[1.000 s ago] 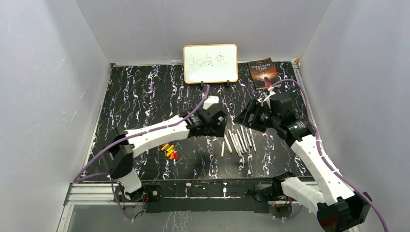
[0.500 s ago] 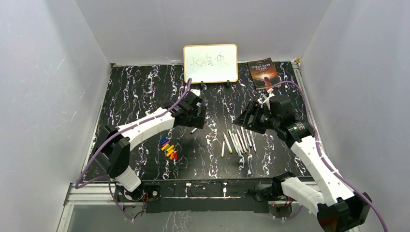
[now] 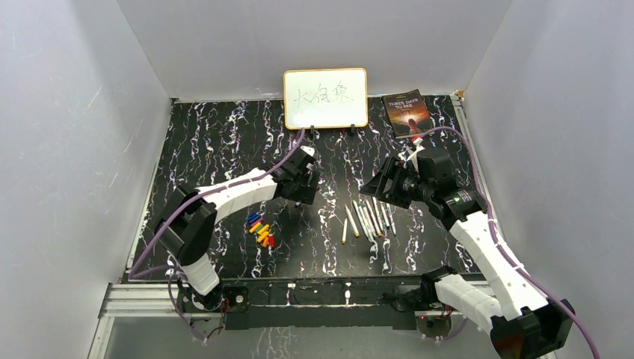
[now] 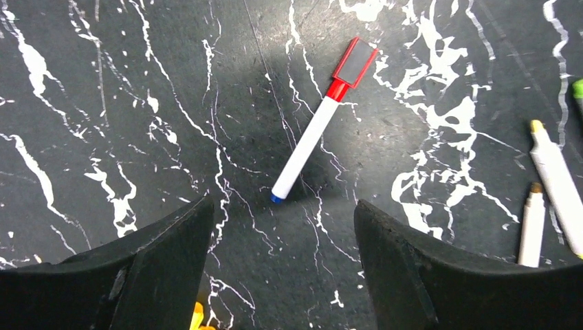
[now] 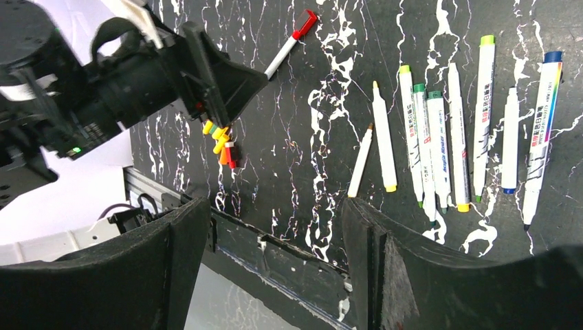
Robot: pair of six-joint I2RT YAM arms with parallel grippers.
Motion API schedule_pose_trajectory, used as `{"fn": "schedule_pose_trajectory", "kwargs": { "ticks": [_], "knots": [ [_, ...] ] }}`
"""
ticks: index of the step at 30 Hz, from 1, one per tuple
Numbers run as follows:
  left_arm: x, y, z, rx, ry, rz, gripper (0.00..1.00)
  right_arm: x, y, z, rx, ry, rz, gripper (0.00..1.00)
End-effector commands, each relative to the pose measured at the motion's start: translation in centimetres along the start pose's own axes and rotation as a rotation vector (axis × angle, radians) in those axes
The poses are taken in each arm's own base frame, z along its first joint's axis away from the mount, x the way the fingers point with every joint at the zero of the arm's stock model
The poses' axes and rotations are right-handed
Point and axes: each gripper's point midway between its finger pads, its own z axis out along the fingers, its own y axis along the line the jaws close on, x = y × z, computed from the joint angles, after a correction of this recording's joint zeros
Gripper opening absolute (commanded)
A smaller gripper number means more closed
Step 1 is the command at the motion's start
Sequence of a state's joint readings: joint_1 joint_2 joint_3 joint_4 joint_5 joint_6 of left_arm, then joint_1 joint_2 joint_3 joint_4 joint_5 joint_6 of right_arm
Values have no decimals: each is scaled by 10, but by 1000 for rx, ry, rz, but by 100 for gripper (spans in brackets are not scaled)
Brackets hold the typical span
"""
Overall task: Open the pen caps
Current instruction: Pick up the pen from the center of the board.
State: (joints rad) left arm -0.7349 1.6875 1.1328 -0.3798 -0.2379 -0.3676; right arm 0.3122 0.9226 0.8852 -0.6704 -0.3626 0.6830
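Red, yellow and orange pen caps lie heaped lower left of centre on the table. They are well apart from the row of bare-tipped pens right of centre, so most of the job looks done. One marker wears its red cap. Over it hovers the left tool, spread and empty. Near the row the right tool hangs spread, holding nothing.

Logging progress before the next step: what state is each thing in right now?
left gripper: open, empty
right gripper: open, empty
red-capped marker: capped, lying loose
pens: uncapped, in a row
pen caps: off, piled together
whiteboard: upright, written on
book: closed, flat
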Motion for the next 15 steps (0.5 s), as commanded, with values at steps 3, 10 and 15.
{"fn": "schedule_pose_trajectory", "kwargs": {
  "ticks": [3,10,15],
  "knots": [
    [-8,-5,16,20,8,31,64,-7,10,-3,-48,-41,-22,68],
    [-23,-21,30,63,19,52,66,-5,7,-1,-46,-39,-21,67],
    [-29,-30,43,87,15,63,68,-5,7,0,-44,-37,-21,67]
  ]
}}
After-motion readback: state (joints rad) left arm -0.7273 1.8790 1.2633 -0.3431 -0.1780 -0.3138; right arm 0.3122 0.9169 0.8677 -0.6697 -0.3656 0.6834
